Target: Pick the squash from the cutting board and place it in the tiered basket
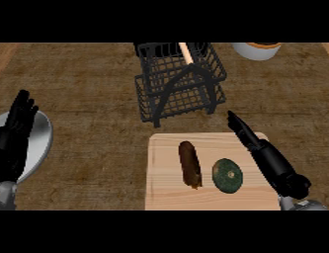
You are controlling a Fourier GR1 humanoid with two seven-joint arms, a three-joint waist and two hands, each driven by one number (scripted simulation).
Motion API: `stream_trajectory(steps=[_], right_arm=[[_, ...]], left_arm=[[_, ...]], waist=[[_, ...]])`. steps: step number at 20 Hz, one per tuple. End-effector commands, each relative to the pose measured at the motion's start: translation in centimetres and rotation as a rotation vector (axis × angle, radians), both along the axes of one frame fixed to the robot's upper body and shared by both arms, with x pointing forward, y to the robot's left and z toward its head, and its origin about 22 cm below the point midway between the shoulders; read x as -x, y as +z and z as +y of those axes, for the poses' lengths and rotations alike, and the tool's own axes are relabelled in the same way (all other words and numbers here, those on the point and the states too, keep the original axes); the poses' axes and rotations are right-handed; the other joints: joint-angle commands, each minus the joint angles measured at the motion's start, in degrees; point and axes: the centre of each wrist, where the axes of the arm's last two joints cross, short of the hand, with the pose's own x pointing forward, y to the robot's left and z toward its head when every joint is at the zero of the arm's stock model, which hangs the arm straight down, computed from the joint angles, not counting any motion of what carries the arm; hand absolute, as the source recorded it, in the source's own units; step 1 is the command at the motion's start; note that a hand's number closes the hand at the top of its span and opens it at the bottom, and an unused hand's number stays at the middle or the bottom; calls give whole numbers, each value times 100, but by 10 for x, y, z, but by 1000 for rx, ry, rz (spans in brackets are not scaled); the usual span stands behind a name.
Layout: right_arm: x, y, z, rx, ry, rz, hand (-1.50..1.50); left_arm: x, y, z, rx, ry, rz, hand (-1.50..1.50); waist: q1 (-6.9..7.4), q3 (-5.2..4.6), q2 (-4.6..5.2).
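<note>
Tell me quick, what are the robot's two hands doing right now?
Left hand: open, holding nothing, resting over the silver plate.
Right hand: open, fingers straight, holding nothing, at the cutting board's right edge.

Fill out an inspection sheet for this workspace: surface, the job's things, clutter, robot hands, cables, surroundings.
Surface: brown counter, wood strips at the left and right edges.
Job's things: green squash lies on the cutting board, right of a brown elongated item; black tiered basket stands behind the board, a pale stick inside it.
Clutter: metal plate at left; a white container at the top edge.
Robot hands: left robot hand open, fingers up, resting over the plate; right robot hand open, over the board's right edge, holding nothing.
Cables: nothing seen.
Surroundings: nothing seen.
</note>
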Motion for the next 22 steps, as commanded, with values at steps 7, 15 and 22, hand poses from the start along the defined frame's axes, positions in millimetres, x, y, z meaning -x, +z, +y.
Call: stream_trajectory(steps=[7,15,22], right_arm=[[-28,18,-4,-902,-205,-173,150],[-39,1,-100,-790,418,49,-150],[-45,103,-191,-298,514,-125,-150]], left_arm=[[-5,3,-36,16,-95,-82,0],[-9,-10,-84,21,-200,-98,0],[-21,-12,-82,9,-170,-89,0]], waist=[[-595,256,217],[-109,-65,150],[-244,-75,114]])
